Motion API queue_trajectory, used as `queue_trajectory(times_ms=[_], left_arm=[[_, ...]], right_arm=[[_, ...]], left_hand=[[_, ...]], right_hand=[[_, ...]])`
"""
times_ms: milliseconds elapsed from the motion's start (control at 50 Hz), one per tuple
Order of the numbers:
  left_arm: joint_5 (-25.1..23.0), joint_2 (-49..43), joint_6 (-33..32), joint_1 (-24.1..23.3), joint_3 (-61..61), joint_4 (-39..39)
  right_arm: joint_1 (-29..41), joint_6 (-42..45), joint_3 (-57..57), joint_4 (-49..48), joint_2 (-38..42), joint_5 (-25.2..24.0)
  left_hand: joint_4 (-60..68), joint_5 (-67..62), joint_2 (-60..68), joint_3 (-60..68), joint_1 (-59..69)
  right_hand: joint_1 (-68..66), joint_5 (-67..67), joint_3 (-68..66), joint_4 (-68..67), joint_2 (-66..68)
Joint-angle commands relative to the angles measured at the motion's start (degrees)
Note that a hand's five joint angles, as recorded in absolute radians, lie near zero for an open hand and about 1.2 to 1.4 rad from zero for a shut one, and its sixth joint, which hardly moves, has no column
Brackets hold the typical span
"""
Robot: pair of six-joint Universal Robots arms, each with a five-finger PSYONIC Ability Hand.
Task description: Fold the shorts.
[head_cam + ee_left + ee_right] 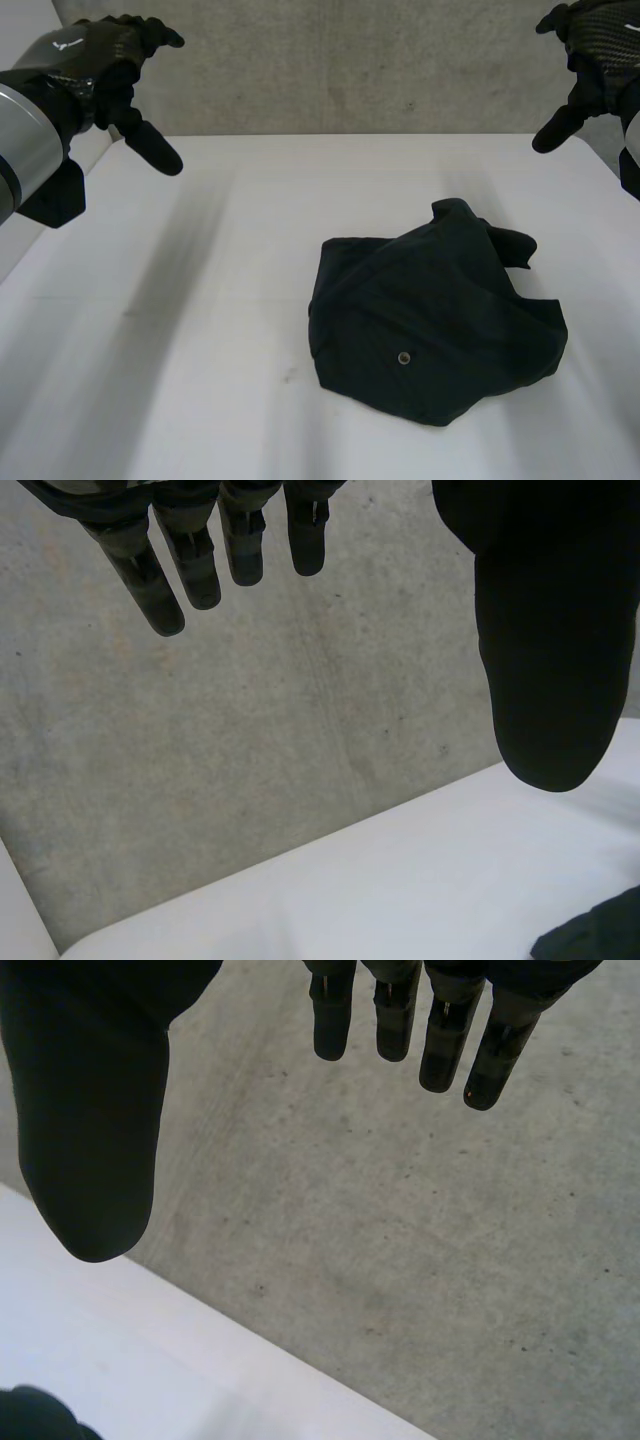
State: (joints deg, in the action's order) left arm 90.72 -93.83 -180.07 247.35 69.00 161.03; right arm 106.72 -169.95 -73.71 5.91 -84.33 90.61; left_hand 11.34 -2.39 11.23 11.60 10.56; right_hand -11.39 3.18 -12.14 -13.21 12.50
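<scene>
Head view: I see the dark shorts (435,320) crumpled on the white table (200,330), toward four o'clock of its middle; my left hand (105,65) at ten, right hand (595,50) at two — both raised, spread open, gripping nothing.

No legible text, labels, nos.

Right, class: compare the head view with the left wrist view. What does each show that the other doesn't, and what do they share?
Head view adds: the whole crumpled dark shorts with a small metal eyelet, and the right hand raised at the far right. Left wrist view adds: the left hand's palm side, fingers straight, apart from the thumb, holding nothing. Both share: the left hand, the white table, the grey concrete beyond it, and part of the shorts.
</scene>
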Motion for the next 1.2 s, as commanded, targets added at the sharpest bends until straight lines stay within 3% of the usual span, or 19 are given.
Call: queue_trajectory(times_ms=[20, 120, 260, 540, 620, 640, 660, 680, 780, 800, 880, 1120, 1200], left_arm=[[-1.07, -2.05, -0.02, -1.17, 3.24, 3.48], [-3.18, -8.73, -0.11, -5.12, 6.14, 9.38], [-5.2, -23.12, -1.16, -12.5, 5.8, 20.27], [-5.29, -41.7, -2.74, -18.14, -4.75, 20.64], [-5.12, -42.4, -2.83, -18.14, -5.1, 19.06], [-4.25, -42.49, -3.01, -17.79, -5.28, 18.89], [-4.06, -42.4, -2.92, -17.7, -5.37, 18.88], [-3.71, -42.23, -2.83, -17.7, -5.54, 18.88], [3.04, -40.48, -3.1, -13.75, -5.98, 18.8], [6.01, -38.12, -3.27, -11.65, -5.72, 18.62], [10.25, -32.49, -5.37, -5.77, -4.06, 18.79], [10.44, -18.86, -17.41, 9.62, -0.53, 25.46], [10.09, -16.74, -18.74, 9.99, -0.54, 28.01]], right_arm=[[0.51, 8.02, -0.55, 2.61, 0.66, -3.85], [0.51, 16.22, -0.99, 4.64, 1.54, -6.85], [-0.02, 17.37, -1.0, 4.73, 1.54, -6.85], [-0.11, 17.55, -1.79, 4.64, 1.63, -7.03], [-0.11, 17.55, -2.22, 4.55, 1.71, -7.12], [-0.11, 17.63, -2.4, 4.55, 1.8, -7.2], [-0.11, 17.63, -2.4, 4.55, 1.8, -7.21], [-0.11, 17.63, -2.4, 4.55, 1.8, -7.21], [0.07, 17.63, -2.49, 4.55, 2.5, -7.21], [0.16, 17.63, -2.49, 4.55, 2.77, -7.21], [0.42, 17.63, -2.49, 4.55, 3.03, -7.21], [0.6, 17.63, -2.49, 4.55, 4.17, -7.21], [0.68, 17.63, -2.49, 4.55, 5.22, -7.21]], left_hand=[[-0.46, 1.5, -0.35, -0.71, 0.33], [1.06, -0.01, 1.17, 0.8, 1.84], [5.4, -4.36, 5.51, 5.14, 6.19], [9.96, -8.92, 10.07, 9.7, 10.75], [38.64, -37.6, 38.75, 38.39, 39.43], [60.22, -59.18, 60.33, 59.96, 61.01], [68.57, -67.53, 68.68, 68.32, 69.36], [68.66, -67.61, 68.77, 68.4, 69.44], [68.66, -67.61, 68.77, 68.4, 69.44], [68.66, -67.61, 68.77, 68.4, 69.44], [68.66, -67.61, 68.77, 68.4, 69.44], [68.66, -67.61, 68.77, 68.4, 69.44], [68.66, -67.61, 68.77, 68.4, 69.44]], right_hand=[[1.39, -3.18, 2.14, 3.21, -2.5], [1.39, -3.18, 2.14, 3.21, -2.5], [1.39, -3.18, 2.14, 3.21, -2.5], [1.39, -3.18, 2.14, 3.21, -2.5], [1.39, -3.18, 2.14, 3.21, -2.5], [1.39, -3.18, 2.14, 3.21, -2.5], [1.39, -3.18, 2.14, 3.21, -2.5], [1.39, -3.18, 2.14, 3.21, -2.5], [1.39, -3.18, 2.14, 3.21, -2.5], [1.39, -3.18, 2.14, 3.21, -2.5], [1.39, -3.18, 2.14, 3.21, -2.5], [1.39, -3.18, 2.14, 3.21, -2.5], [1.39, -3.18, 2.14, 3.21, -2.5]])
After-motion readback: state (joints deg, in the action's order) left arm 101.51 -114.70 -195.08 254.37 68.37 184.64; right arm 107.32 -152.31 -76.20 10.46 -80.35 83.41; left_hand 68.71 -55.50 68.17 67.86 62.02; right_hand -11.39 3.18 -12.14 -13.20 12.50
